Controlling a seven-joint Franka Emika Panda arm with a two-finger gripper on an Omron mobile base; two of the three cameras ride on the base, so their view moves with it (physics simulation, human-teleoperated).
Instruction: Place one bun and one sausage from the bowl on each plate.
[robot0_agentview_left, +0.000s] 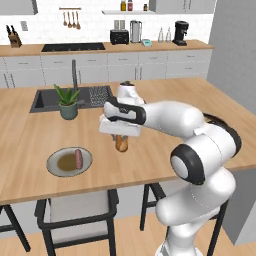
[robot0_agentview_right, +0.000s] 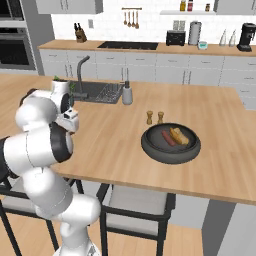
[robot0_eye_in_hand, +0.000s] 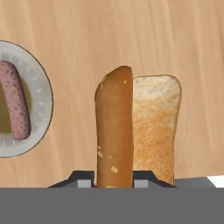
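My gripper (robot0_eye_in_hand: 114, 181) is shut on a bun (robot0_eye_in_hand: 114, 127), which hangs upright above the wooden counter; its brown crust and pale cut side both face the hand view. In the left base view the bun (robot0_agentview_left: 121, 143) hangs under the hand, right of the pale grey plate (robot0_agentview_left: 54, 167). A pinkish sausage (robot0_agentview_left: 79, 159) lies on that plate, and the plate's rim (robot0_eye_in_hand: 43, 94) and sausage (robot0_eye_in_hand: 15, 105) sit left of the bun. The dark bowl (robot0_agentview_right: 150, 148) stands far to the right on the counter with a sausage (robot0_agentview_right: 168, 138) and a bun (robot0_agentview_right: 180, 135) in it.
A potted plant (robot0_agentview_left: 67, 102) stands beside the sink (robot0_agentview_left: 47, 100) behind the plate. Two small shakers (robot0_agentview_right: 155, 117) stand just behind the bowl, and a soap dispenser (robot0_agentview_right: 127, 93) is near the sink. Chairs (robot0_agentview_left: 75, 212) sit under the counter's front edge.
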